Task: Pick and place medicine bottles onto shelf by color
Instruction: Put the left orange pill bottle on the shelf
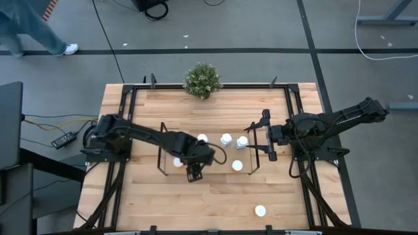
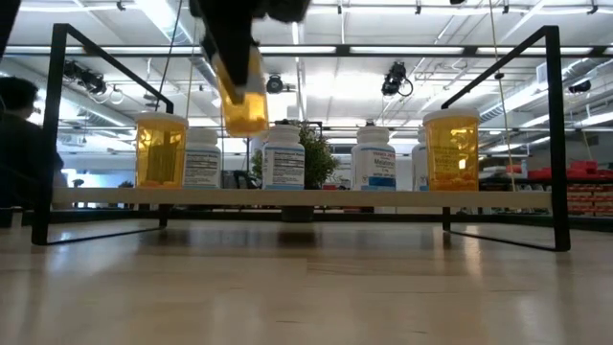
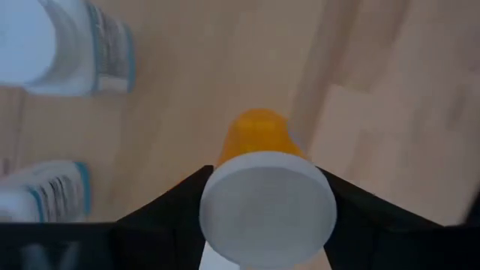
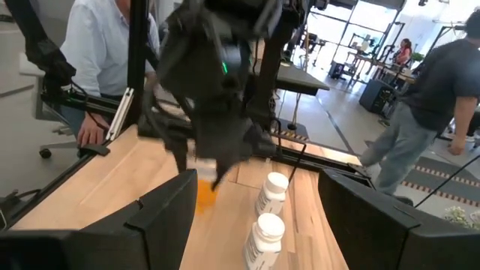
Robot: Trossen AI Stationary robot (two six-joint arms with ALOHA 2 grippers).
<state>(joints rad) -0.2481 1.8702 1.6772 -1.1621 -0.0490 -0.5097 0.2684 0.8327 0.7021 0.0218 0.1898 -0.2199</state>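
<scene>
The shelf (image 1: pixel 162 151) stands mid-table, and its deck (image 2: pixel 316 196) holds orange bottles at both ends (image 2: pixel 161 149) (image 2: pixel 450 149) and whitish bottles (image 2: pixel 283 156) between them. My left gripper (image 1: pixel 194 172) is at the shelf's near side, shut on an orange bottle (image 2: pixel 245 98) held above deck height. My right gripper (image 1: pixel 264 140) is open and empty at the shelf's right end, with whitish bottles (image 4: pixel 262 238) in front of it. One more white-capped bottle (image 1: pixel 260 211) stands on the table near the front right. My left gripper pinches the orange bottle at its white cap (image 3: pixel 266 206) between the two fingers (image 3: pixel 176 199), one on each side. The fingers come from above, pointing down. The orange body (image 3: pixel 259 135) hangs below them, slightly tilted, clear of table and deck.
A small potted plant (image 1: pixel 202 79) stands at the table's far edge. The table's black frame rails (image 1: pixel 124 130) run along both sides. People (image 4: pixel 105 45) are beyond the table. Bare wood (image 1: pixel 196 209) lies in front of the shelf.
</scene>
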